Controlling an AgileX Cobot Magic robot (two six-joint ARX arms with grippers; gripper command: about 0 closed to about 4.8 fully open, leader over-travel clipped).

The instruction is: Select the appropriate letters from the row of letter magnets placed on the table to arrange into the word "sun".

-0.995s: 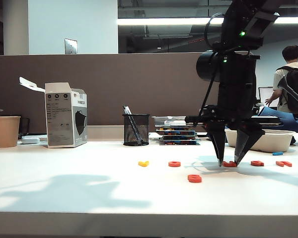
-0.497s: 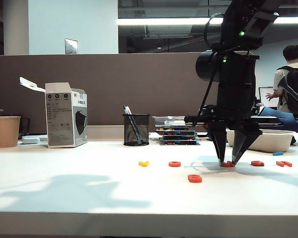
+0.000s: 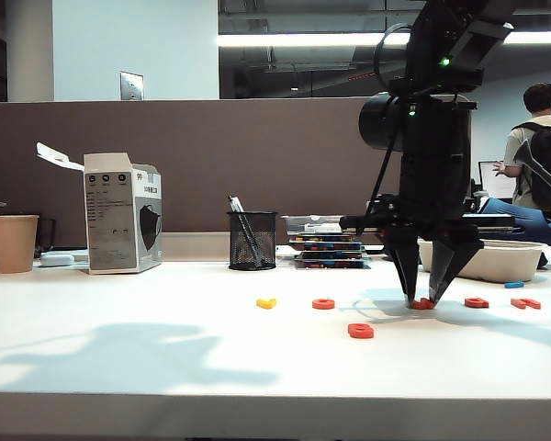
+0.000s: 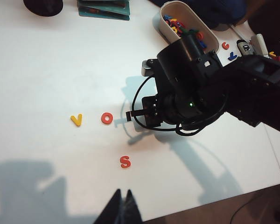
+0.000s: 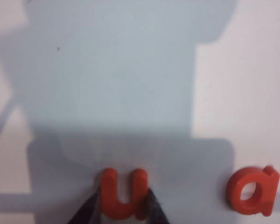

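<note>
Across the white table [image 3: 165,303] runs the row of letter magnets: a yellow V [image 3: 265,302], then orange-red O [image 3: 323,303], U [image 3: 423,303], A [image 3: 476,301] and N [image 3: 524,302]. The orange-red S [image 3: 359,330] lies nearer the front edge. My right gripper [image 3: 424,299] points down onto the table, shut on the U [image 5: 113,189], with a dark finger against each side of it [image 5: 123,200]. The A [image 5: 252,191] lies beside it. My left gripper [image 4: 122,198] is shut and empty, high over the front edge, looking down on the V [image 4: 76,120], O [image 4: 107,118] and S [image 4: 125,162].
At the back stand a paper cup [image 3: 12,243], an opened box [image 3: 121,213], a mesh pen holder [image 3: 252,241], stacked trays [image 3: 326,243] and a white bowl [image 3: 491,259] of spare letters. A small blue letter [image 3: 513,285] lies by the bowl. A brown partition closes the rear.
The right gripper's fingers have drawn together onto the U. The arm stays in place and the letters have not shifted.
</note>
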